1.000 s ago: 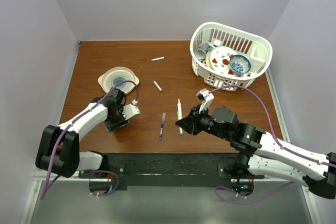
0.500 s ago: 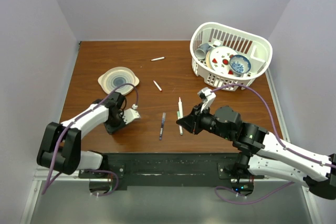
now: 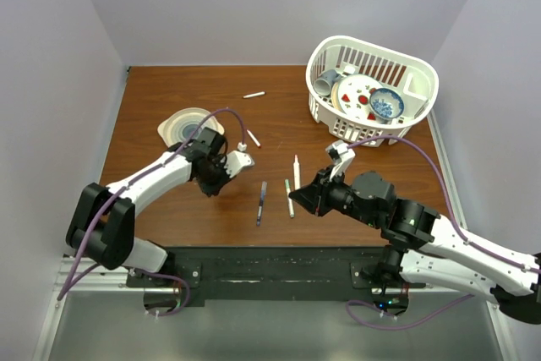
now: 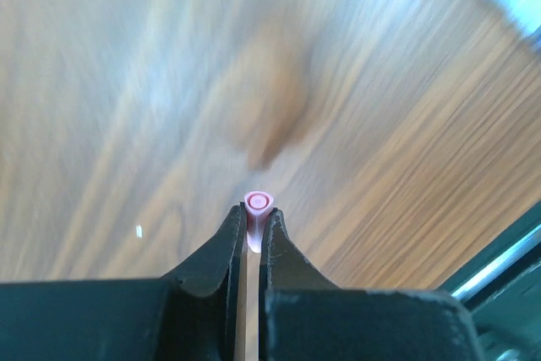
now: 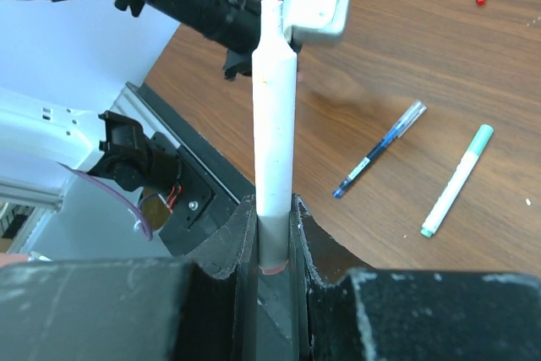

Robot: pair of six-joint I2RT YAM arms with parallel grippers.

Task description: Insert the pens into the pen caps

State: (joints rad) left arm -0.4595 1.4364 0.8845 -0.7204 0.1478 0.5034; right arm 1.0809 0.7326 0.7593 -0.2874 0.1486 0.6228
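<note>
Capping step in hand: pen and cap each being held, not yet joined.
A white pen is being clamped upright by the right gripper; a pink cap is being pinched by the left gripper; next, tip and cap mouth likely need aligning, then pressing together; a blue pen is being left on the table beyond.

The right gripper grips a white pen near mid-table. It is just beside a green-capped pen and near a blue pen, both lying on the table. The left gripper points down between the blue pen and a pale dish, its jaws too dark to read. Farther back lie a middle pen and a far pen, with a white basket of crockery at the far right.
</note>
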